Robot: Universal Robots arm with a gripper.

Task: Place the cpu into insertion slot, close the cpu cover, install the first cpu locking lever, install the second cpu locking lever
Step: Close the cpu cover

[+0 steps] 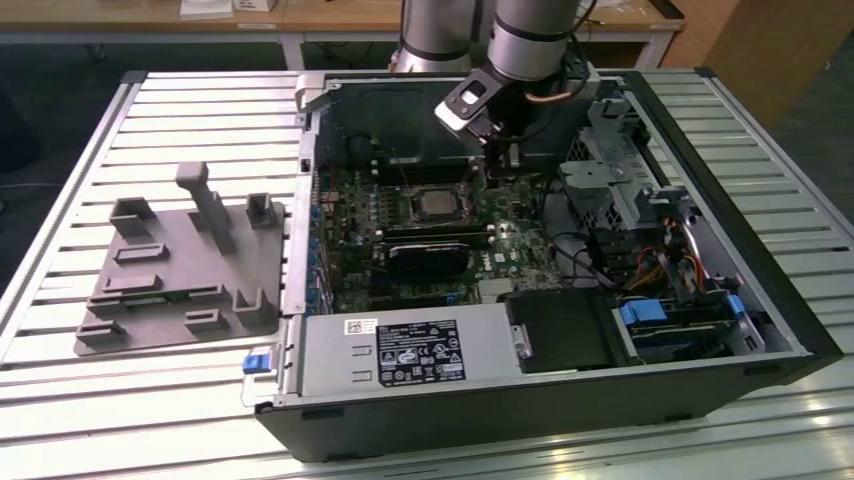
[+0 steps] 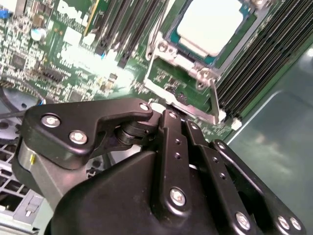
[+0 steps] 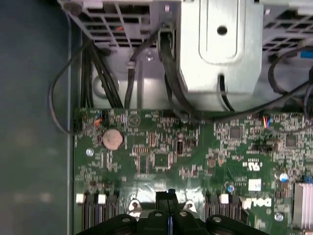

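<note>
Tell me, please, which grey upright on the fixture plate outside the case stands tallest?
The narrow T-topped post, standing between two squat blocks that end well below its top.

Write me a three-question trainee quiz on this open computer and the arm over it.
1. True or false: the cpu lies outside the computer case.
2. The grey fixture stands: A, at the exterior view's left of the case; B, at the exterior view's right of it; C, inside it.
3. Fill in: the gripper hangs over the green ____.
Key: 1 false; 2 A; 3 motherboard.
</note>
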